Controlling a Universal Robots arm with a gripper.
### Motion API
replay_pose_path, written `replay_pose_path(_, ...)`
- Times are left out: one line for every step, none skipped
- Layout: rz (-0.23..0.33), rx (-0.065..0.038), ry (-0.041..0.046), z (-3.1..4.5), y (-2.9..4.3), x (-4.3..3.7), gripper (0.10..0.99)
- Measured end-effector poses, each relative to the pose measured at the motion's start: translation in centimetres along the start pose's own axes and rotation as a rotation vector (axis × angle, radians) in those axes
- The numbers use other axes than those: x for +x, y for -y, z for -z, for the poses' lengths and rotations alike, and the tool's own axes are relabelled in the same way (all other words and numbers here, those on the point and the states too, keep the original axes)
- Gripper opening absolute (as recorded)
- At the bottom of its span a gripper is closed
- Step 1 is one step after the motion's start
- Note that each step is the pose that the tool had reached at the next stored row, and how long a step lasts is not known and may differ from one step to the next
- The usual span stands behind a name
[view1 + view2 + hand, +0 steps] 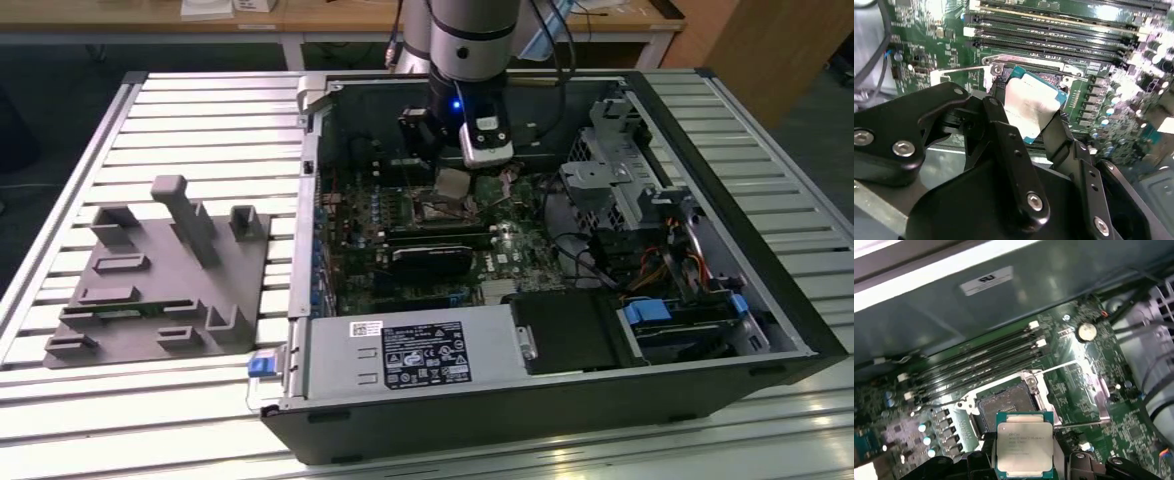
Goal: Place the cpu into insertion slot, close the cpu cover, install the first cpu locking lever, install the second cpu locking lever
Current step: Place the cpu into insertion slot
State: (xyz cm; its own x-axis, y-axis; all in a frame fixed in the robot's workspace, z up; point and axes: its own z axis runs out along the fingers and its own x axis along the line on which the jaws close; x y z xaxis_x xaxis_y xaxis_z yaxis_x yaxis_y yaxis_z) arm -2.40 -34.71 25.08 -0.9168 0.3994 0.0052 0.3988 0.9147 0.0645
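My gripper (1025, 462) is shut on the cpu (1025, 444), a small square chip with a pale metal face, gripped by its two side edges. The cpu hangs tilted just above and beside the insertion slot (1004, 407), whose dark centre lies bare on the green motherboard (1074, 347). In the second wrist view the black fingers (1001, 125) flank the cpu (1029, 105) over the insertion slot (1031, 67). The cpu cover (1089, 395) looks swung open to one side, with a thin lever wire (1069, 365) beside it. In the exterior view the gripper (458, 178) holds the cpu inside the open computer case.
Long black memory slots (979, 360) run along one side of the socket, and a coin battery (1086, 331) lies near it. Cables and a drive cage (614, 180) stand at the exterior view's right. A power supply (414, 355) sits in front. A grey fixture (160, 270) lies on the slatted table.
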Motion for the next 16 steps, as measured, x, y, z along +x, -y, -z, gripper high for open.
replay_pose_path(-0.017, 0.000, 0.0014, -0.04, 0.00, 0.00, 0.537)
replay_pose_path(-0.034, 0.000, 0.0028, -0.07, 0.00, 0.00, 0.537)
replay_pose_path(-0.053, 0.000, 0.0043, -0.11, 0.01, 0.00, 0.537)
replay_pose_path(-0.070, 0.001, 0.0057, -0.14, 0.01, 0.00, 0.537)
replay_pose_path(-0.088, 0.001, 0.0072, -0.18, 0.01, 0.00, 0.537)
replay_pose_path(-0.105, 0.001, 0.0086, -0.21, 0.01, 0.00, 0.537)
replay_pose_path(-0.122, 0.001, 0.0100, -0.25, 0.02, 0.00, 0.537)
replay_pose_path(-0.139, 0.001, 0.0114, -0.28, 0.02, 0.00, 0.537)
replay_pose_path(-0.157, 0.001, 0.0128, -0.32, 0.02, 0.00, 0.537)
replay_pose_path(-0.174, 0.002, 0.0142, -0.35, 0.02, 0.00, 0.537)
replay_pose_path(-0.194, 0.002, 0.0157, -0.39, 0.03, 0.00, 0.537)
replay_pose_path(-0.212, 0.002, 0.0171, -0.42, 0.03, 0.00, 0.537)
replay_pose_path(-0.228, 0.002, 0.0183, -0.45, 0.03, 0.00, 0.537)
replay_pose_path(-0.247, 0.002, 0.0198, -0.48, 0.03, 0.00, 0.537)
replay_pose_path(-0.263, 0.003, 0.0212, -0.49, 0.03, 0.00, 0.537)
replay_pose_path(-0.280, 0.003, 0.0226, -0.51, 0.03, 0.00, 0.537)
